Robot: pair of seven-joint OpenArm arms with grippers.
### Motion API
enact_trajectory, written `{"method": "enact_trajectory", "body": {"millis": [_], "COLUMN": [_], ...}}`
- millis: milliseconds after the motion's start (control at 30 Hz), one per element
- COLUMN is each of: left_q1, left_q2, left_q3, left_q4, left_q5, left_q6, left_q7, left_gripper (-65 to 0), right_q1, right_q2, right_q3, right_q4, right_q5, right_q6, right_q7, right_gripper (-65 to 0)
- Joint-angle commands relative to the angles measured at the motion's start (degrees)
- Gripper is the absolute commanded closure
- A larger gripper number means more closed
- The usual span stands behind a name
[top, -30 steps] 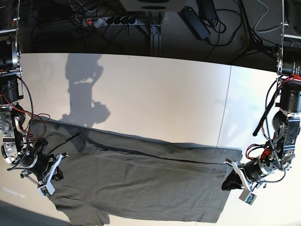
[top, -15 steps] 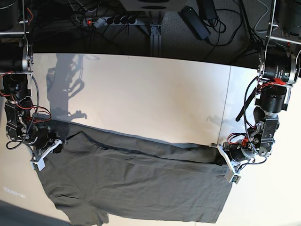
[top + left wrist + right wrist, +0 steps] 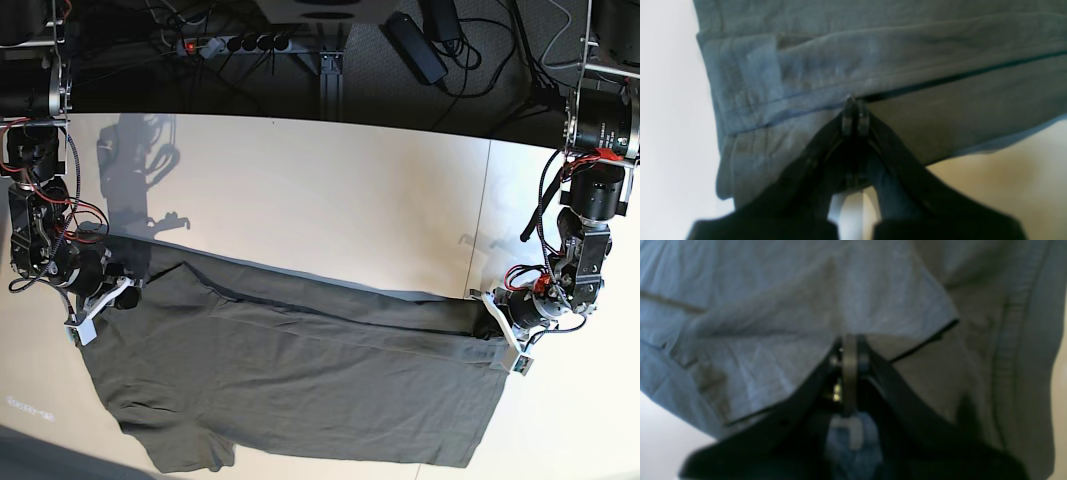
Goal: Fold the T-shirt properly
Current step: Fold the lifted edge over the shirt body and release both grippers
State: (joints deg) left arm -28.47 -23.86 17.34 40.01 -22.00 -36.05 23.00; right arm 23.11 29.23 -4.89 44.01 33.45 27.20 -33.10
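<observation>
The dark olive-grey T-shirt (image 3: pixel 300 380) lies spread across the near part of the white table (image 3: pixel 330 200), folded lengthwise with a long crease along its far side. My left gripper (image 3: pixel 497 325) is shut on the T-shirt's hem corner at the base view's right; the left wrist view shows the shut fingertips (image 3: pixel 853 111) pinching a fold of cloth (image 3: pixel 873 66). My right gripper (image 3: pixel 108 300) is shut on the T-shirt's shoulder end at the base view's left; the right wrist view shows its tips (image 3: pixel 849 350) closed in the fabric (image 3: pixel 773 323). The collar label is hidden.
Behind the table's far edge there is a power strip (image 3: pixel 235 43), a black adapter (image 3: pixel 415 45) and cables on the dark floor. A seam (image 3: pixel 483 220) runs across the table at the right. A sleeve (image 3: pixel 190 450) hangs by the near edge.
Both grippers have moved from the near side toward the far side of the table with the cloth in them, pulling the T-shirt's upper edge back and stretching it flatter.
</observation>
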Motion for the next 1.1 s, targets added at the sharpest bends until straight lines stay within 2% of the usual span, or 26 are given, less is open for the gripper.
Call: {"method": "enact_trajectory", "body": {"millis": [0, 167, 233, 533, 767, 1067], "left_q1": [2.08, 9.38, 12.61, 27.98, 41.55, 50.73], "left_q2": [-1.33, -3.48, -4.50, -7.15, -7.10, -5.99], "left_q3": [0.22, 0.22, 0.20, -3.02, -10.49, -11.50], "left_q4": [0.81, 9.46, 13.29, 30.49, 40.35, 46.64], "left_q5": [3.41, 3.30, 1.49, -1.75, -3.76, -3.72], "left_q6": [0.24, 0.26, 0.24, 0.68, 0.66, 0.66], "left_q7": [5.55, 5.55, 5.66, 10.34, 11.52, 10.45], "left_gripper": [0.0, 0.0, 0.0, 0.0, 0.0, 0.0], "right_q1": [-2.43, -10.08, -13.16, -24.28, -26.80, -26.80], "right_q2": [1.40, 3.69, 4.48, 10.25, 13.64, 16.33], "right_q3": [0.22, 3.21, 4.72, 8.33, 8.39, 8.39], "right_q4": [0.92, 7.80, 10.47, 19.15, 21.51, 21.51], "right_q5": [-1.66, 1.60, 3.04, 6.54, 6.67, 6.67], "right_q6": [3.04, 3.08, 3.21, 3.26, 3.23, 3.23], "right_q7": [-5.90, -7.26, -8.31, -9.38, -10.34, -10.95], "right_gripper": [0.0, 0.0, 0.0, 0.0, 0.0, 0.0]}}
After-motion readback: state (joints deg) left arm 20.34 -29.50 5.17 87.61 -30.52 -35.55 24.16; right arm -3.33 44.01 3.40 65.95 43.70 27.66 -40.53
